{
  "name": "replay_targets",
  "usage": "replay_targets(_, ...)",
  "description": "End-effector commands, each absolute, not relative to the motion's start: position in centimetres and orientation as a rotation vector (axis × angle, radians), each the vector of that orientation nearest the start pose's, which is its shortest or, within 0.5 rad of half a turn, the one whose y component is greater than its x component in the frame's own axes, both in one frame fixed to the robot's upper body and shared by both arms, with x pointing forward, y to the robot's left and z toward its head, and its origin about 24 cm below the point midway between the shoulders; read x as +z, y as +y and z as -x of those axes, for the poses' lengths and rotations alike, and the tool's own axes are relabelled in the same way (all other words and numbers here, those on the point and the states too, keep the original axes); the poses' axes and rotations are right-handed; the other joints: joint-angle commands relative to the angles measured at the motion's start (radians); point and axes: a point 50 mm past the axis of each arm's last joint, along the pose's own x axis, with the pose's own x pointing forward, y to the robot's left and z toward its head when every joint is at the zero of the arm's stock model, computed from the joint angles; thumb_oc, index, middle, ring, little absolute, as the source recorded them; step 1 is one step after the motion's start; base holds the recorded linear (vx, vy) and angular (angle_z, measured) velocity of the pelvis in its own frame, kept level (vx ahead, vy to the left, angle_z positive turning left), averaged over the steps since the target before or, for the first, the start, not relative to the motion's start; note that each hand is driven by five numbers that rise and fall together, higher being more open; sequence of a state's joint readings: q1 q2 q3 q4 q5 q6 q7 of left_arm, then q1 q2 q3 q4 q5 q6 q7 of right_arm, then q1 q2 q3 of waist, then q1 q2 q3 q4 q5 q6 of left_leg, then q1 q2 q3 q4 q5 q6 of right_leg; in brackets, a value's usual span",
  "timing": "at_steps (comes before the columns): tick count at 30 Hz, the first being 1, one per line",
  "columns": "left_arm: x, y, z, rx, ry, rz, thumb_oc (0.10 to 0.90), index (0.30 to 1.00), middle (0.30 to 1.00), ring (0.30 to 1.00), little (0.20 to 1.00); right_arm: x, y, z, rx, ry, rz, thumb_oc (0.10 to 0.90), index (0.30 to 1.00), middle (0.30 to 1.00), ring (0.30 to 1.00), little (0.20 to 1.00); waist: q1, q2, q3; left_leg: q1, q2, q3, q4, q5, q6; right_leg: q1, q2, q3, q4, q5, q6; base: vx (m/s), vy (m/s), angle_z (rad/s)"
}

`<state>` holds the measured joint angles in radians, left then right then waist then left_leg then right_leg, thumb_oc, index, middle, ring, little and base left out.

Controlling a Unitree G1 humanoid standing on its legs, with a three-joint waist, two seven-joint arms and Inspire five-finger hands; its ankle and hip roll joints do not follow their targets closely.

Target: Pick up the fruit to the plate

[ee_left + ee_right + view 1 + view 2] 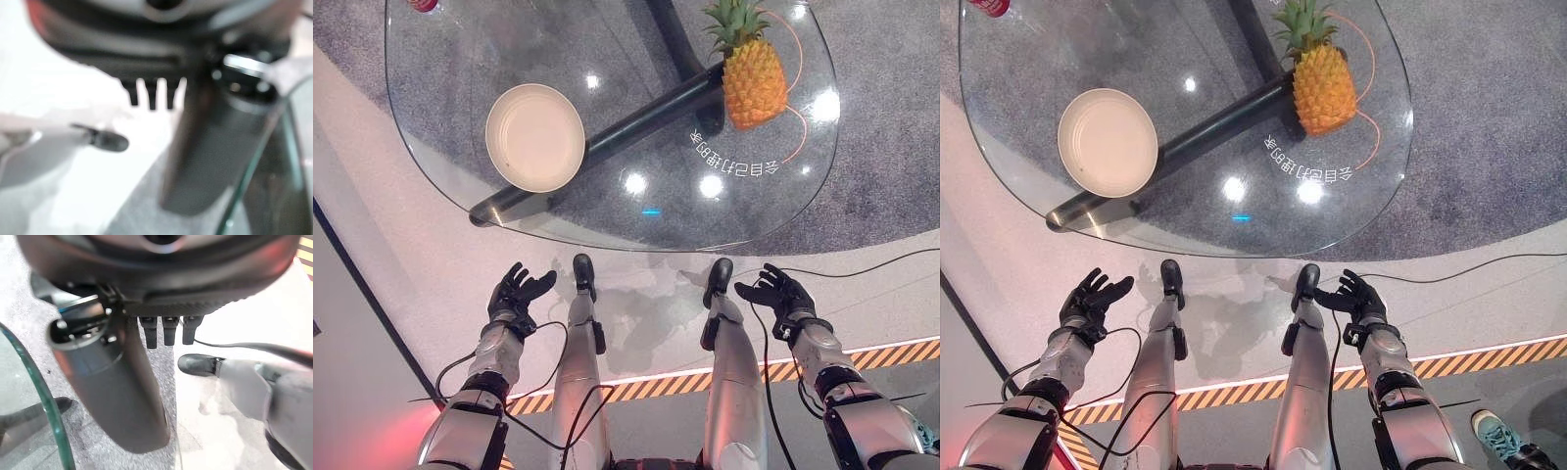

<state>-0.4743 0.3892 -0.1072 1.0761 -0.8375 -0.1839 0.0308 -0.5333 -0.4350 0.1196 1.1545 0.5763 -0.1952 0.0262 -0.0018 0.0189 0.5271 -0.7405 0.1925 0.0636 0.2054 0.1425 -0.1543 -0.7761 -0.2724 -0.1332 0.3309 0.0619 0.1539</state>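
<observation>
Glass forms the round table top (450,166), which stands on grey carpet ahead of the robot. At its far left edge sits a red object (421,5), too cropped to identify. Nearer, on the left half, rests 1 empty cream plate (535,137). On the right half, well apart from the plate, 1 pineapple (753,80) lies on its side. Both arms hang short of the table edge. The left hand (517,292) is released, fingers relaxed, grasping nothing. The right hand (783,294) is likewise released and empty. Judged step: approach, with no grasp begun. The next move likely calls for the right hand to reach over the rim and close round the pineapple body below the crown.
</observation>
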Motion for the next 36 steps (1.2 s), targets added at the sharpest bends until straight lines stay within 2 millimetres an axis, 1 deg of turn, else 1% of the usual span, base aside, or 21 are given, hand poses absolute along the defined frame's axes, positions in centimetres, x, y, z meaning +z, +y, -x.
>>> replay_targets(1, -2.4, 28.8, -28.6, 0.435, 0.329, 0.253, 0.800, 0.900, 0.900, 0.900, 0.900, 1.1, -31.1, -30.1, -0.411, 0.226, -0.054, 0.800, 0.900, 0.900, 0.900, 0.900, 0.016, -0.013, -0.007, -0.052, -0.003, -0.085, 0.163, -0.090, 0.022, -0.048, -0.037, 0.004, 0.084, 0.019, 0.028, 0.00, 0.000, 0.00)
replay_targets(5, -2.2, 28.8, -28.7, 0.422, 0.328, 0.233, 0.800, 0.900, 0.900, 0.900, 0.900, 4.1, -32.1, -31.2, -0.452, 0.095, -0.040, 0.800, 0.900, 0.900, 0.900, 0.900, 0.023, -0.016, -0.007, -0.057, -0.006, -0.092, 0.160, -0.089, 0.024, -0.050, -0.039, -0.005, 0.075, 0.028, 0.029, 0.00, -0.008, 0.00)
replay_targets(8, -2.0, 29.0, -28.7, 0.417, 0.320, 0.225, 0.800, 0.900, 0.900, 0.900, 0.900, 6.9, -32.6, -32.1, -0.492, -0.024, -0.041, 0.800, 0.900, 0.900, 0.900, 0.900, 0.027, -0.017, -0.007, -0.062, -0.008, -0.095, 0.156, -0.089, 0.025, -0.051, -0.043, -0.013, 0.071, 0.031, 0.031, -0.01, -0.025, 0.02)
replay_targets(16, -2.3, 29.1, -28.3, 0.402, 0.323, 0.210, 0.800, 0.900, 0.900, 0.900, 0.900, 11.9, -33.0, -33.1, -0.560, -0.220, -0.011, 0.800, 0.900, 0.900, 0.900, 0.900, 0.030, -0.015, -0.007, -0.064, -0.015, -0.098, 0.145, -0.086, 0.027, -0.051, -0.051, -0.025, 0.055, 0.042, 0.034, 0.00, 0.001, 0.03)
replay_targets(22, -2.4, 29.1, -28.1, 0.397, 0.319, 0.217, 0.800, 0.900, 0.900, 0.900, 0.900, 15.0, -33.5, -33.2, -0.618, -0.330, 0.002, 0.800, 0.900, 0.900, 0.900, 0.900, 0.029, -0.010, -0.007, -0.066, -0.016, -0.092, 0.133, -0.082, 0.027, -0.056, -0.054, -0.029, 0.048, 0.044, 0.034, 0.00, 0.000, 0.00)
replay_targets(23, -2.4, 29.1, -28.1, 0.396, 0.319, 0.216, 0.800, 0.900, 0.900, 0.900, 0.900, 15.3, -33.6, -33.2, -0.630, -0.339, 0.003, 0.800, 0.900, 0.900, 0.900, 0.900, 0.030, -0.010, -0.007, -0.065, -0.016, -0.092, 0.131, -0.081, 0.027, -0.055, -0.055, -0.031, 0.046, 0.044, 0.034, 0.00, 0.000, 0.00)
replay_targets(28, -2.9, 28.8, -27.7, 0.391, 0.328, 0.222, 0.800, 0.900, 0.900, 0.900, 0.900, 17.6, -34.2, -33.0, -0.745, -0.403, 0.026, 0.800, 0.900, 0.900, 0.900, 0.900, 0.029, -0.006, -0.007, -0.063, -0.016, -0.089, 0.126, -0.079, 0.027, -0.054, -0.055, -0.032, 0.043, 0.045, 0.034, 0.00, 0.000, 0.00)
replay_targets(33, -3.0, 28.7, -27.6, 0.386, 0.331, 0.227, 0.800, 0.900, 0.900, 0.900, 0.900, 19.8, -34.7, -33.1, -0.819, -0.440, 0.070, 0.800, 0.900, 0.900, 0.900, 0.900, 0.031, -0.001, -0.007, -0.061, -0.017, -0.086, 0.120, -0.077, 0.027, -0.052, -0.055, -0.034, 0.037, 0.044, 0.033, 0.00, 0.000, 0.00)
replay_targets(36, -3.1, 28.6, -27.6, 0.384, 0.331, 0.235, 0.800, 0.900, 0.900, 0.900, 0.900, 20.2, -35.2, -32.9, -0.912, -0.418, 0.123, 0.800, 0.900, 0.900, 0.900, 0.900, 0.031, 0.004, -0.007, -0.059, -0.018, -0.082, 0.115, -0.075, 0.029, -0.053, -0.055, -0.034, 0.034, 0.044, 0.033, 0.00, 0.000, 0.00)
